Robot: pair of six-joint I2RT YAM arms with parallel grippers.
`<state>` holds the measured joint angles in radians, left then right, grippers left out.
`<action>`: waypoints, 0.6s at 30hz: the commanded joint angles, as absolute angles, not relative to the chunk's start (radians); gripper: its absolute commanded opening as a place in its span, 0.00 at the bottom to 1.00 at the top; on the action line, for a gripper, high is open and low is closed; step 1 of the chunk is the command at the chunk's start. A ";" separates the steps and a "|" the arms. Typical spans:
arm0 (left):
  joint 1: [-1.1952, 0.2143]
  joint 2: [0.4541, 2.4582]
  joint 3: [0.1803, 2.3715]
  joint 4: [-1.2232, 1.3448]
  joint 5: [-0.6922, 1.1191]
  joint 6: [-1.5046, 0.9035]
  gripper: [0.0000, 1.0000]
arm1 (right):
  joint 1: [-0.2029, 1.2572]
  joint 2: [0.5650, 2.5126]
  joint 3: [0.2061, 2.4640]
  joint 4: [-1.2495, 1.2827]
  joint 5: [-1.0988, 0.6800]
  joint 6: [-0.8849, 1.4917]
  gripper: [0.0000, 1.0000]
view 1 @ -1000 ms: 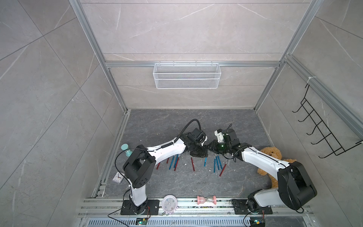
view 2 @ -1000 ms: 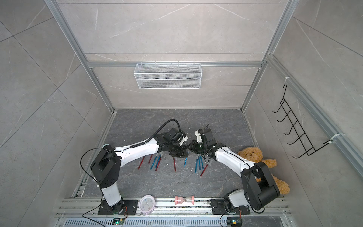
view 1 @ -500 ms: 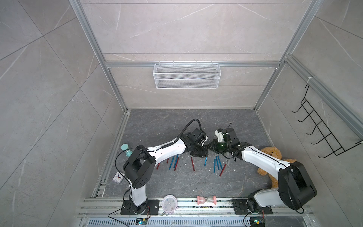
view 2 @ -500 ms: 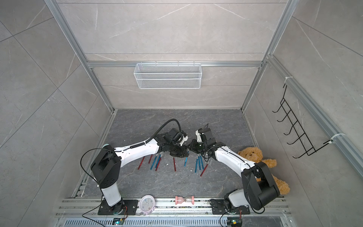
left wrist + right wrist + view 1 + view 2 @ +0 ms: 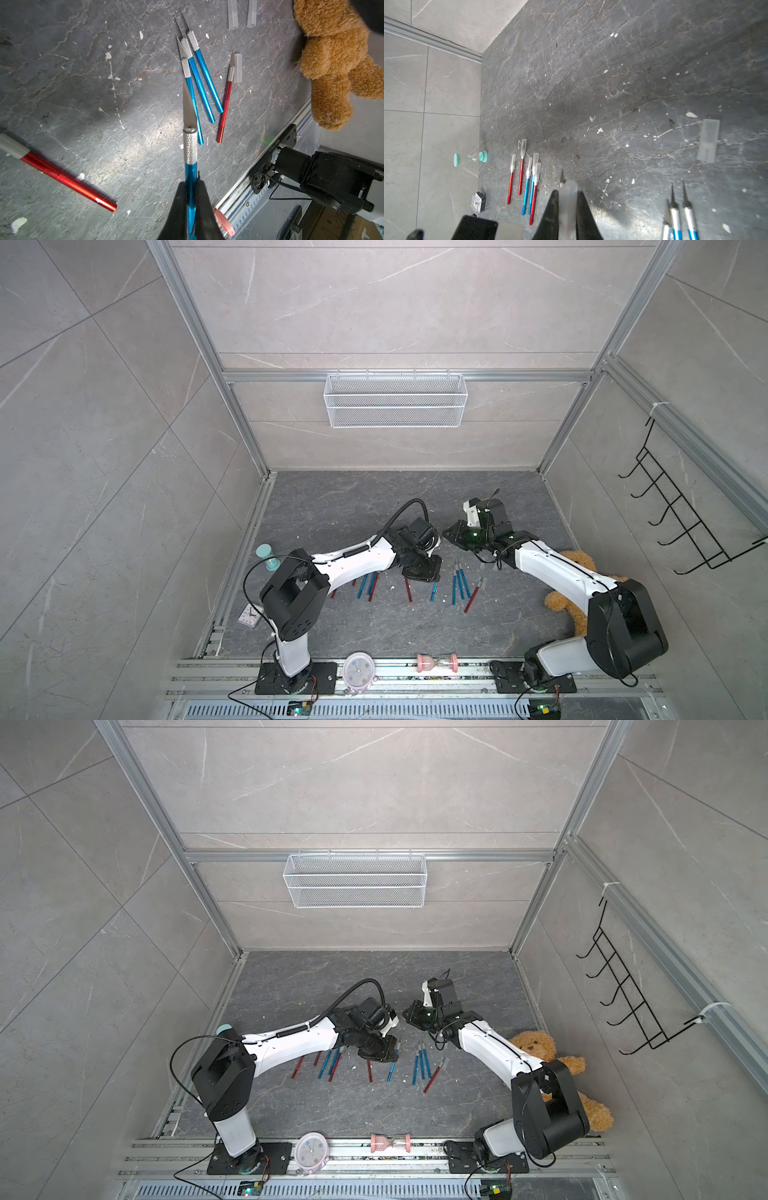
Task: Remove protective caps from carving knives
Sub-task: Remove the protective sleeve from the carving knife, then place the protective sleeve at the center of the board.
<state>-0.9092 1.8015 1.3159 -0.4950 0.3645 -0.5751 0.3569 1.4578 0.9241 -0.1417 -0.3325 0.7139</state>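
At the left of the floor (image 5: pixel 83 83) lie five capped knives (image 5: pixel 521 172), side by side and untouched. Next comes the left gripper (image 5: pixel 191 182), closed narrow on the handle of a blue knife (image 5: pixel 190 149) whose blade is bare. Near it, the right gripper (image 5: pixel 568 192) pinches a cap (image 5: pixel 569 203) between its jaws, clear of the blade. So the step in hand looks like the end of one pull: this knife is stripped and both parts are held. Further right lie the stripped knives (image 5: pixel 199 83), three blue and one red, with loose caps (image 5: pixel 238 67) beside them and a teddy bear (image 5: pixel 332 52) beyond. The next move likely calls for laying the bare knife among those, blade away from the arms, dropping the cap by the others, then reaching left for a capped one.
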 commanded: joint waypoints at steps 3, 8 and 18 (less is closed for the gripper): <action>-0.901 1.725 1.300 -0.527 0.325 -0.561 0.05 | 0.328 1.518 0.992 -0.235 -0.307 0.620 0.05; -0.874 1.696 1.272 -0.528 0.310 -0.571 0.05 | 0.326 1.624 1.061 -0.309 -0.261 0.544 0.05; -0.816 1.614 1.183 -0.530 0.285 -0.579 0.05 | 0.328 1.790 1.111 -0.325 -0.190 0.525 0.09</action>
<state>-0.8261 1.6646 1.1931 -0.5114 0.2977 -0.5755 0.3260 1.7664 1.0805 -0.2920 -0.2279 0.5480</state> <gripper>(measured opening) 0.077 0.139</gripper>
